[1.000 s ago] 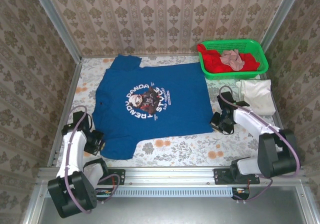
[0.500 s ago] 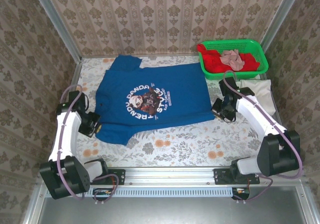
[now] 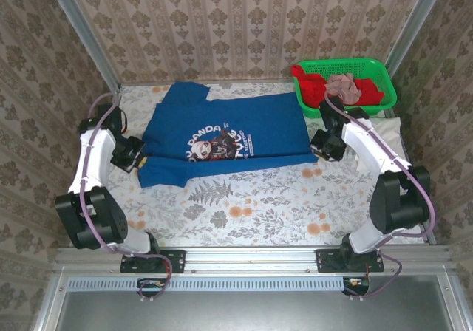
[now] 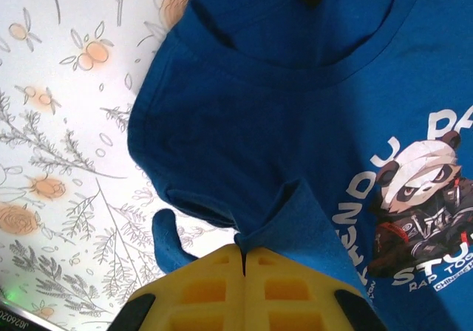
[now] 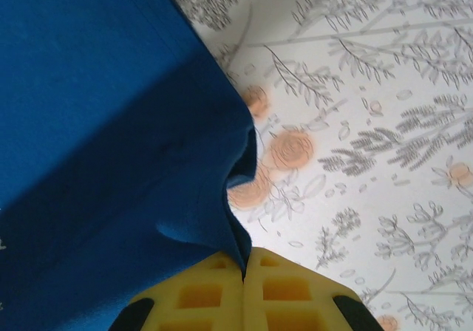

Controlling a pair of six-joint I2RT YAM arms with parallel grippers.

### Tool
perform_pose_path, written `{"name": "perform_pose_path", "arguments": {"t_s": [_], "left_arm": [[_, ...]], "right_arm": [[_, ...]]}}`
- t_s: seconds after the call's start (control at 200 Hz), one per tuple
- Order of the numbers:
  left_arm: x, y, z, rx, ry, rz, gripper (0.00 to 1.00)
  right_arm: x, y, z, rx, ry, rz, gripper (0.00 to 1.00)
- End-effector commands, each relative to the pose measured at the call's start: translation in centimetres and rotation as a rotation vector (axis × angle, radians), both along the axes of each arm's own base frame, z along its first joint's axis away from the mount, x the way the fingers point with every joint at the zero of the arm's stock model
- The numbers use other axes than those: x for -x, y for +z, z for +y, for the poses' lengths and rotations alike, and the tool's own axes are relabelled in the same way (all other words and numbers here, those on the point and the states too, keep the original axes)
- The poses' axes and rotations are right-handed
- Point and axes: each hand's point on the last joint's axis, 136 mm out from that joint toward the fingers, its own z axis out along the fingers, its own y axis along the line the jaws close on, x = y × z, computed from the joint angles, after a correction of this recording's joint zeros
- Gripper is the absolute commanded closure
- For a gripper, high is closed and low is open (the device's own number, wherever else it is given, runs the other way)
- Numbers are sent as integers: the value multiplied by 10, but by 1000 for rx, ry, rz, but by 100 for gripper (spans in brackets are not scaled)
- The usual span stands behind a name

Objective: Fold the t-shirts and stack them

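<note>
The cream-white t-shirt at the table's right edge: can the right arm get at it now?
Probably not yet: the right hand is shut on an edge of the blue t-shirt. The cream-white t-shirt lies close under that arm, nothing on it, so once freed the hand could likely reach it.

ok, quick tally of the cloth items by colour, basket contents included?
blue t-shirt, spread on the table: 1
cream-white t-shirt, partly behind the right arm: 1
red cloth, in the green basket, read as one piece: 1
pinkish cloth, on top of the red cloth: 1
Total: 4
</note>
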Motion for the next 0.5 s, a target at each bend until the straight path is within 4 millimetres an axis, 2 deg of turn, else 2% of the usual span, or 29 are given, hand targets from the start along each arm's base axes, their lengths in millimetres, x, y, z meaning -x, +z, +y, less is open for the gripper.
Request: {"name": "perform_pose_path", "arguments": {"t_s": [0.0, 0.265, 0.495], "left_arm": [[-9, 6, 0, -6, -35, -7, 100], [-47, 6, 2, -10, -79, -37, 100], [-72, -4, 5, -20, -124, -36, 100]], "right_arm": [[-7, 2, -9, 54, 25, 29, 100], [-31, -9, -9, 77, 58, 47, 100], [-47, -15, -13, 105, 80, 52, 100]]}}
